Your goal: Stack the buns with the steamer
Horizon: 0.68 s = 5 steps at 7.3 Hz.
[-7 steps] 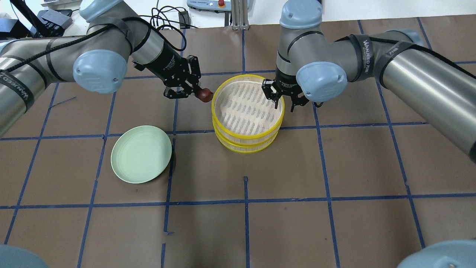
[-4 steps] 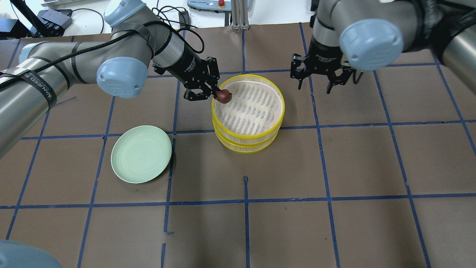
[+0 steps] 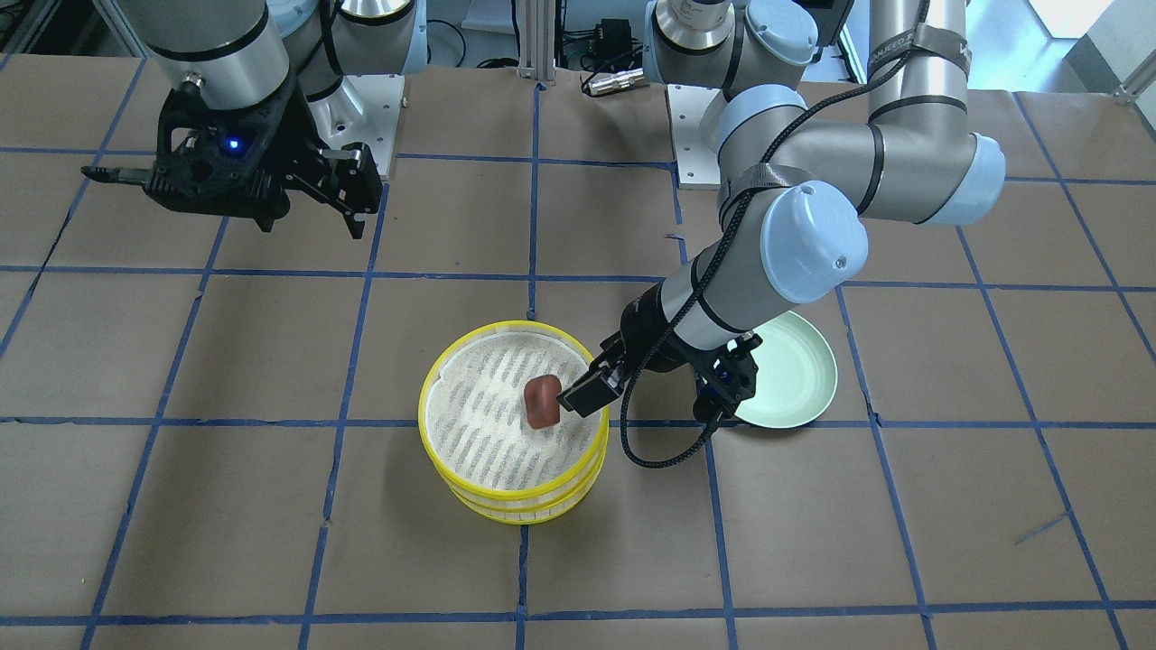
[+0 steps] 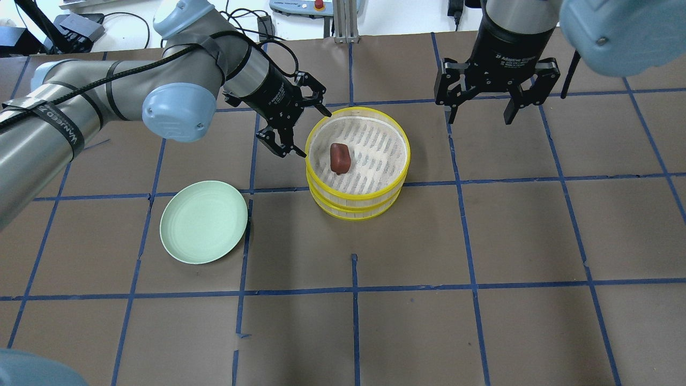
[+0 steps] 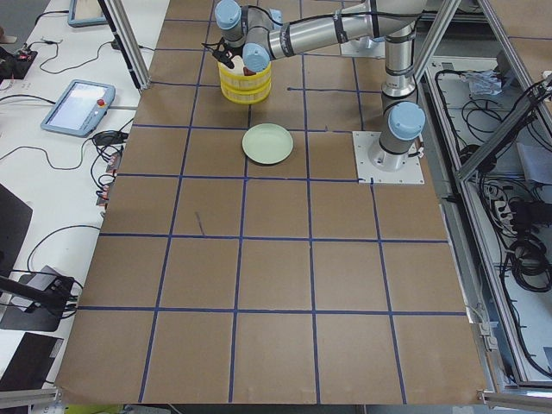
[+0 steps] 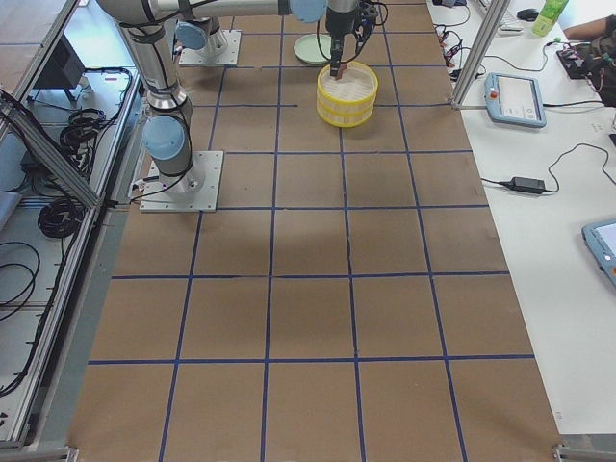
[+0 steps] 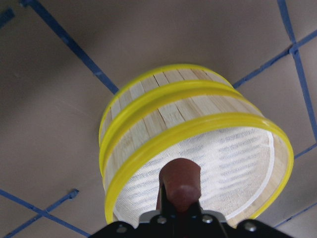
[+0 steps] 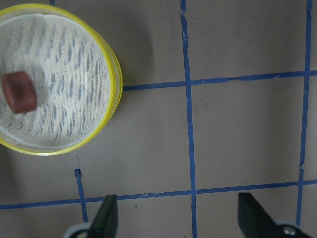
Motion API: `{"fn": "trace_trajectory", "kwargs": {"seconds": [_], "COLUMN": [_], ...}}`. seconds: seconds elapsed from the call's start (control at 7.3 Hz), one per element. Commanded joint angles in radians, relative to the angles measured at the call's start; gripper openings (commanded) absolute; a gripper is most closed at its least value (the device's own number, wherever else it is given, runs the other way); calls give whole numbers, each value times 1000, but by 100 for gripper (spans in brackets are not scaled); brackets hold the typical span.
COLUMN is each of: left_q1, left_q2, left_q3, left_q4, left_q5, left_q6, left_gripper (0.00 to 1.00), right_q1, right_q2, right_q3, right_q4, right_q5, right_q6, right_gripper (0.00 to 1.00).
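Note:
Two yellow-rimmed steamer trays [image 4: 406, 155] stand stacked near the table's middle; they also show in the front view [image 3: 433, 433] and the right wrist view [image 8: 117, 84]. The reddish-brown bun [image 4: 339, 158] is on the top tray's white mesh, also in the front view [image 3: 541, 403]. My left gripper [image 4: 311, 134] is open at the stack's left rim, just clear of the bun; one finger [image 3: 585, 394] is next to it. My right gripper [image 4: 479, 119] is open and empty, raised behind and to the right of the stack. The white bun is not in view.
An empty pale green plate [image 4: 203, 229] lies to the left of the stack, near my left gripper in the front view [image 3: 799, 375]. The table is brown with blue tape grid lines. Cables and devices lie beyond the far edge.
My left gripper carried the brown bun over the top tray and opened, leaving it on the mesh. My right gripper left the stack's right rim, rising and moving back and right.

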Motion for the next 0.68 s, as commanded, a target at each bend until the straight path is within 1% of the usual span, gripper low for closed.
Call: {"fn": "trace_trajectory", "kwargs": {"seconds": [0.0, 0.14, 0.27, 0.41, 0.55], "left_q1": [0, 0, 6, 44, 96], "left_q2": [3, 29, 61, 120, 180], "left_q3": [1, 12, 41, 74, 99], "left_q4": [1, -12, -66, -220, -370], "left_q5": [29, 128, 155, 187, 296], "left_q6": [41, 135, 186, 358, 585], "left_gripper": [100, 100, 100, 100, 100], "right_q1": [1, -8, -11, -22, -45], "right_q2": [-4, -4, -7, -1, -1], "right_q3": [-31, -30, -27, -25, -18], "right_q4": [37, 37, 37, 33, 31], "right_q5": [-1, -2, -1, 11, 13], "right_q6": [-33, -59, -76, -103, -111], "right_gripper": [88, 88, 88, 88, 88]}}
